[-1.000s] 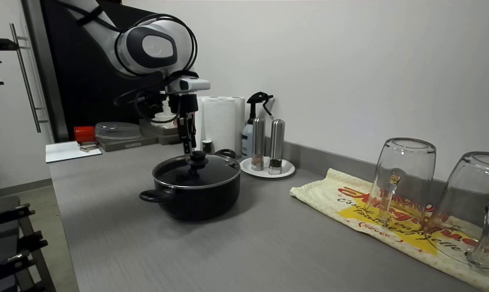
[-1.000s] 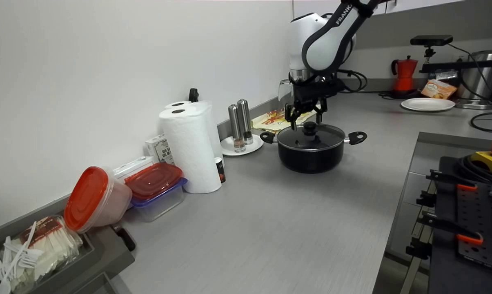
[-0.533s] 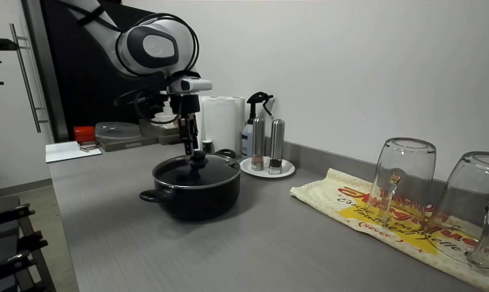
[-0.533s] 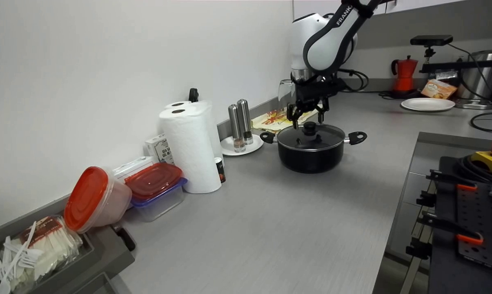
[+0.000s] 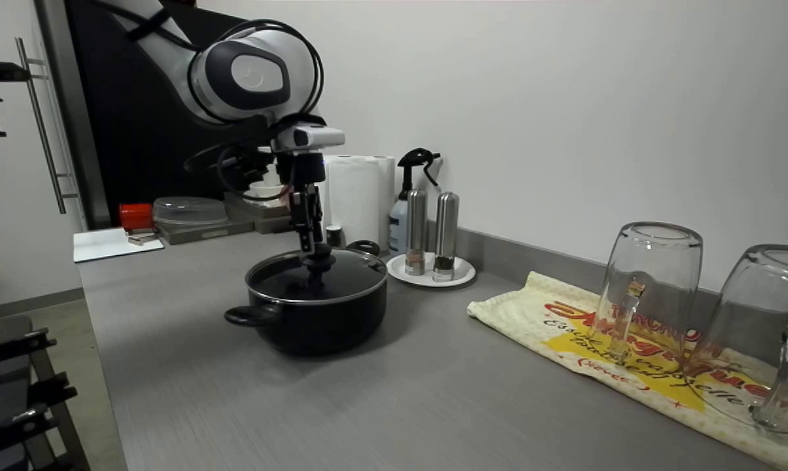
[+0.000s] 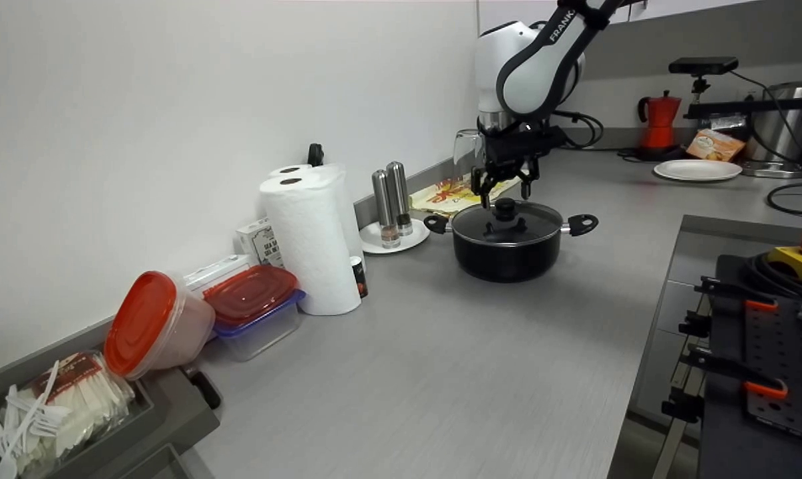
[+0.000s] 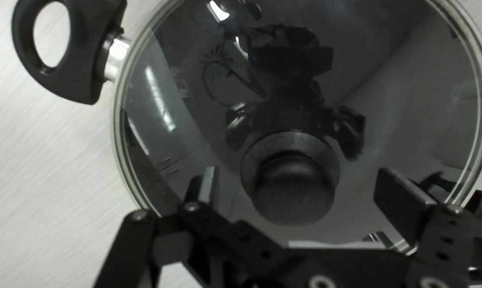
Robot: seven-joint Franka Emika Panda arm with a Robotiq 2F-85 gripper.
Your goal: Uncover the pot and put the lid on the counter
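The low black pot point(image 5: 322, 330) stands on the grey counter point(image 5: 400, 405); both also show in an exterior view, the pot point(image 6: 506, 263) and the counter point(image 6: 440, 372). The dark see-through glass lid point(image 5: 351, 278) lies flat on the pot, with its black knob point(image 6: 505, 209) up in the middle. My gripper point(image 5: 313, 247) points down over the lid, close to the knob. In the wrist view the gripper point(image 7: 299, 188) is open, with one finger pad on each side of the knob point(image 7: 293, 192) and a gap to it on both sides. It holds nothing. The pot's inside is hidden under the lid.
A white plate point(image 5: 465, 278) with two steel grinders stands near the pot by the wall. Paper towel rolls point(image 6: 314, 246) and plastic containers point(image 6: 247, 326) line the wall. Glass mugs point(image 5: 652, 294) stand on a patterned cloth point(image 5: 518, 314). A pot handle point(image 5: 253, 316) points toward the counter's front edge.
My gripper has moved slightly to the right in both exterior views and has come closer to the knob. It stays open. The pot and lid have not moved.
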